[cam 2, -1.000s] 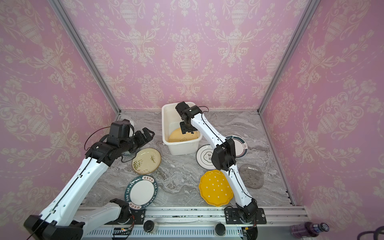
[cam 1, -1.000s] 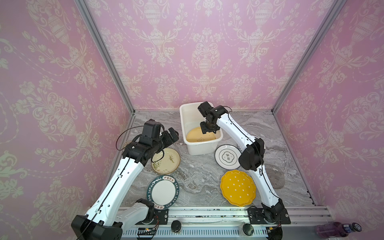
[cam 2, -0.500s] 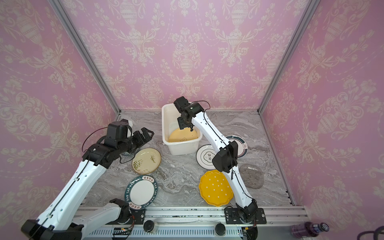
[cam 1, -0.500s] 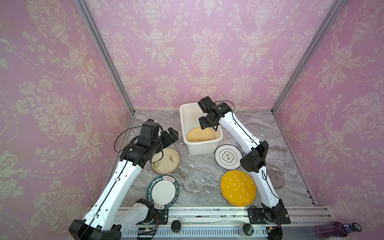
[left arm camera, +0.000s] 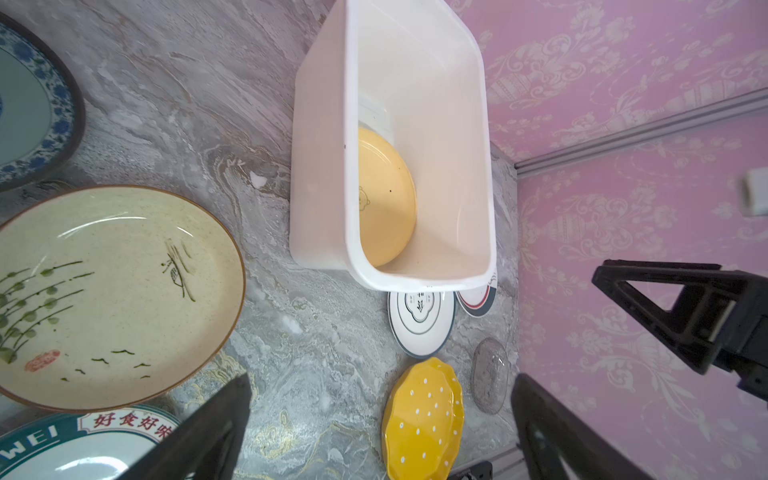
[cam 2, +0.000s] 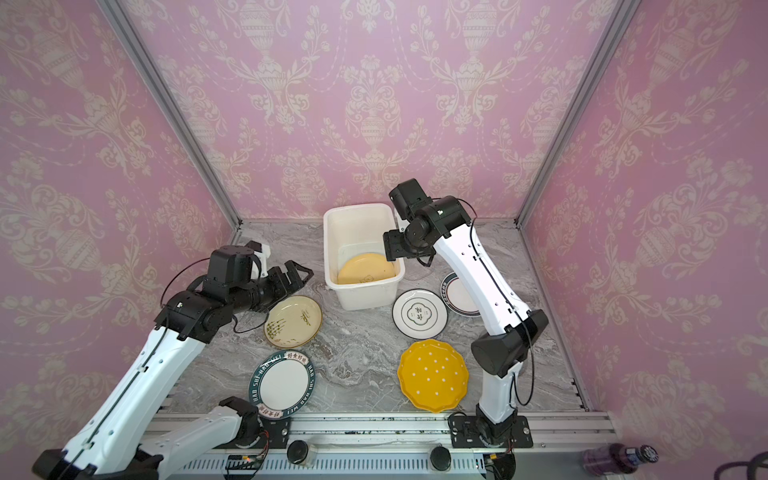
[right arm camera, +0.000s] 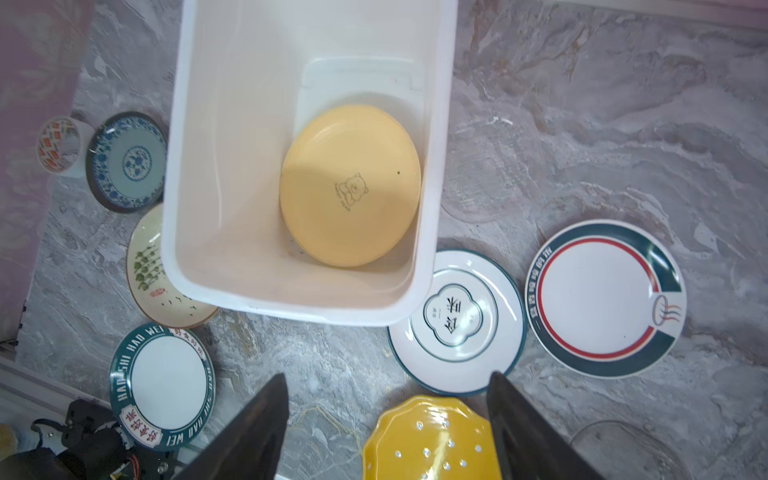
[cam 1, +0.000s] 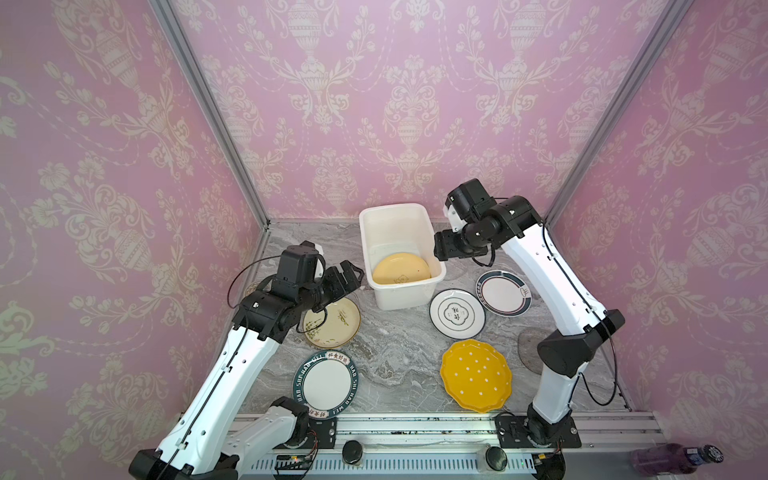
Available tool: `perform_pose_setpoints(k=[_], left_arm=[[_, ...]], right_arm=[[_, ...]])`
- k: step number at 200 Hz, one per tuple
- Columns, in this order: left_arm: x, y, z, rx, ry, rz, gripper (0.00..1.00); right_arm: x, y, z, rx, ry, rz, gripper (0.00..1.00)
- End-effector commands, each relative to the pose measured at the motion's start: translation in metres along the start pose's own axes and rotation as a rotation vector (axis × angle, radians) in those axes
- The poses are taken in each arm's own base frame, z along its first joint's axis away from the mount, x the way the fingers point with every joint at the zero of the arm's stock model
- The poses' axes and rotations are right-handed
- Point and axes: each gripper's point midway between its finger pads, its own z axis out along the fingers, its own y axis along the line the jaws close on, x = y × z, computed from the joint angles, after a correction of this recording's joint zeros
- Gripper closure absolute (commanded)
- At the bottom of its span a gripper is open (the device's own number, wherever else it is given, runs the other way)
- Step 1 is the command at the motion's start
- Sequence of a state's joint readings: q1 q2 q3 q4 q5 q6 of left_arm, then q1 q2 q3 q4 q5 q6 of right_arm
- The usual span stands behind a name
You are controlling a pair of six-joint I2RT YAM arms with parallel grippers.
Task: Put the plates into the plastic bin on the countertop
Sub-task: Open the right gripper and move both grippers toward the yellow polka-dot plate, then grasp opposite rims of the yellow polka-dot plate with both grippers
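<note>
Wide-open mouth on the bin (cam 1: pixel 405 297), yellow bear plate (cam 1: pixel 401 269) filling its near end, far end bare, clear table (cam 1: pixel 395 353) strip down the middle, cream plate (cam 1: pixel 340 328) and white plate (cam 1: pixel 457 319) crowding the bin's near corners

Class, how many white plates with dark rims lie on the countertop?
3: the lettered plate at front left, the clover plate by the bin's near right corner, and the ringed plate right of that. Others may be hidden.
</note>
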State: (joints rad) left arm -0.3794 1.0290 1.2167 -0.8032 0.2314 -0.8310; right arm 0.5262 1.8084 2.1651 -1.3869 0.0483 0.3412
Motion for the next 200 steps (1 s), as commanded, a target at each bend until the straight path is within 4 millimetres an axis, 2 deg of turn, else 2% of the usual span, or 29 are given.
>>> perform_pose_setpoints(k=[1, 59, 74, 96, 105, 126, 175, 200], left_arm=[[0.029, -0.011, 0.003, -0.003, 0.12, 0.02, 0.01], [0.112, -0.046, 0.036, 0.004, 0.366, 0.087, 0.01], [0.137, -0.055, 0.045, 0.018, 0.448, 0.099, 0.01], [0.174, -0.055, 0.059, -0.008, 0.559, 0.137, 0.01], [0.188, -0.055, 0.063, -0.017, 0.597, 0.165, 0.01], [0.212, -0.055, 0.073, -0.036, 0.669, 0.202, 0.01], [0.248, -0.068, 0.103, -0.009, 0.764, 0.192, 0.01], [0.269, -0.058, 0.122, -0.049, 0.824, 0.134, 0.01]], right_arm=[[0.058, -0.018, 0.003, 0.006, 0.177, 0.039, 0.23], [0.169, -0.067, 0.028, 0.112, 0.367, 0.175, 0.16], [0.19, -0.079, 0.033, 0.145, 0.385, 0.22, 0.14], [0.214, -0.096, 0.04, 0.182, 0.385, 0.309, 0.13], [0.232, -0.104, 0.047, 0.205, 0.414, 0.353, 0.13], [0.252, -0.113, 0.053, 0.207, 0.428, 0.454, 0.14], [0.28, -0.123, 0.065, 0.214, 0.418, 0.58, 0.14], [0.289, -0.12, 0.077, 0.183, 0.421, 0.628, 0.13]])
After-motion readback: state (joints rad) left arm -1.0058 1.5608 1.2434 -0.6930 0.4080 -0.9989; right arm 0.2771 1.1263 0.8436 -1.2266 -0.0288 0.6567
